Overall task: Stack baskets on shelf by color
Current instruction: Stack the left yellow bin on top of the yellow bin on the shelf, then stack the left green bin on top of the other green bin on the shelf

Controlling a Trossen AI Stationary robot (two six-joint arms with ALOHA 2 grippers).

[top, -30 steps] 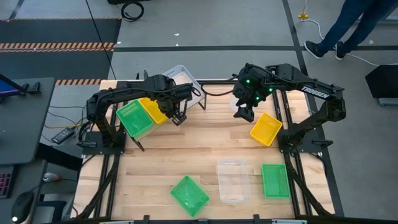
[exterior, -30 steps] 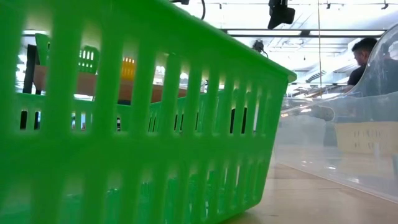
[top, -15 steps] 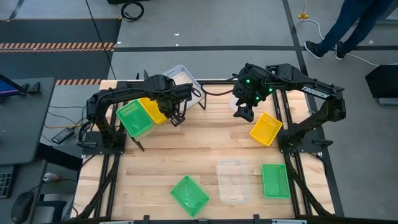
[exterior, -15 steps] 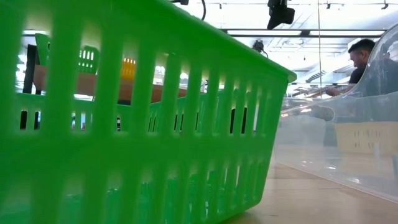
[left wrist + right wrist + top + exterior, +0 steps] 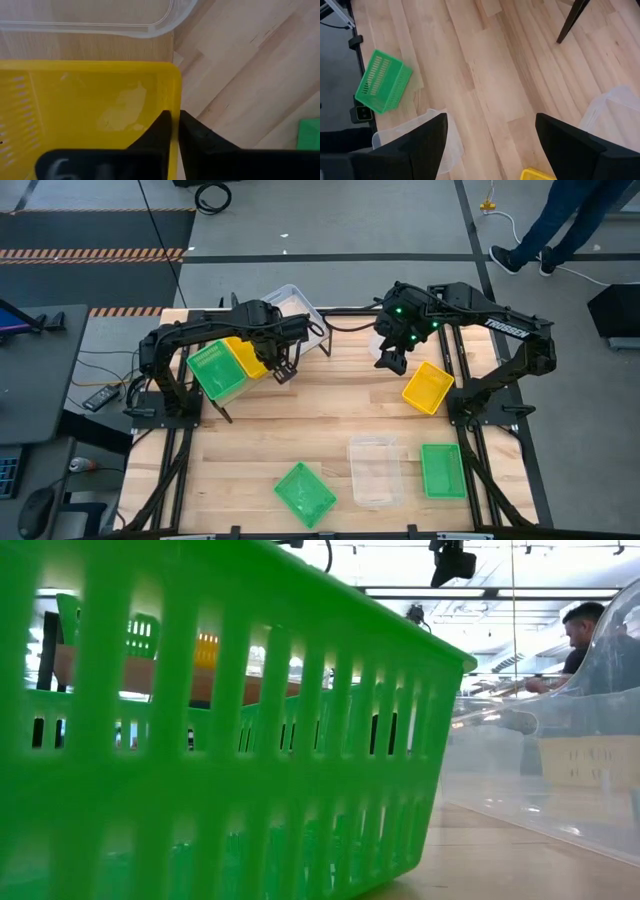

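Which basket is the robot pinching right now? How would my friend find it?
Look at the slanted shelf at the back left of the table. Three baskets sit there: green, yellow, clear. It is the yellow basket in the middle, and the left gripper has its jaws shut on that basket's rim, which no other basket has.

You have a grey floor [image 5: 350, 240] around the slatted wooden bench [image 5: 330, 410], with striped hazard tape [image 5: 90, 253] and loose cables [image 5: 210, 195]. A person [image 5: 560, 220] stands by; another [image 5: 585, 635] sits beneath ceiling strip lights [image 5: 470, 590]
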